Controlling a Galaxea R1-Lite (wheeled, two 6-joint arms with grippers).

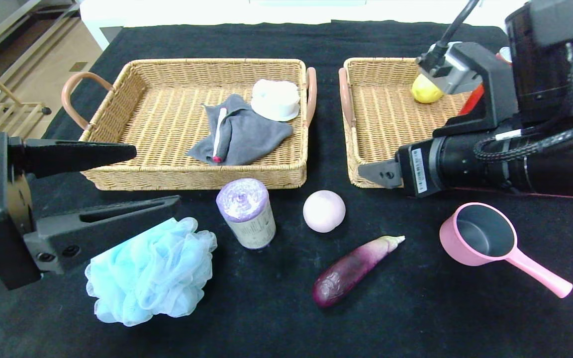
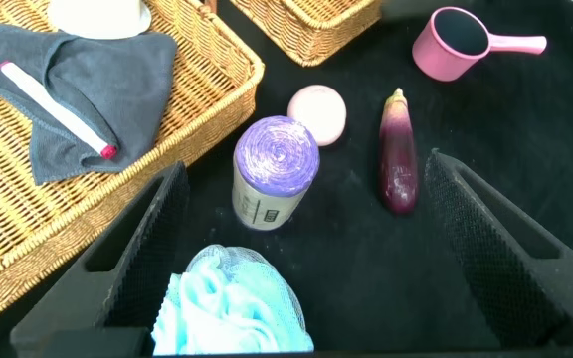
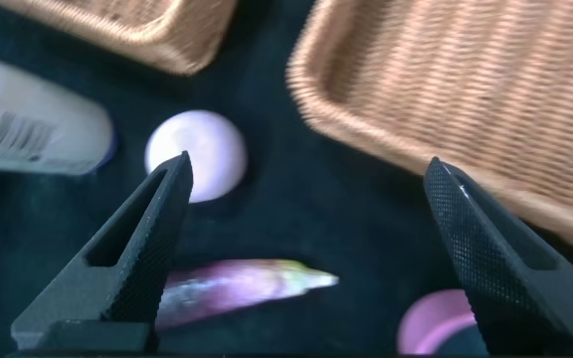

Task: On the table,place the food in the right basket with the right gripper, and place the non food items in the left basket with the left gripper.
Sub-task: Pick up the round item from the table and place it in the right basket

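Black-clothed table (image 1: 416, 318), pale wood floor (image 1: 52, 69)

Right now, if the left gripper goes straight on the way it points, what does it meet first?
Probably the blue bath pouf, already low between the open left gripper fingers. Beyond it stands the lilac bag roll. Depth is unclear, so it might pass just over the pouf.

Even, bright light falls from above on my counter (image 1: 286, 323); its black cloth swallows shadows. The far edge burns out white. My right wrist view is smeared with blur, while my left wrist view stays sharp.
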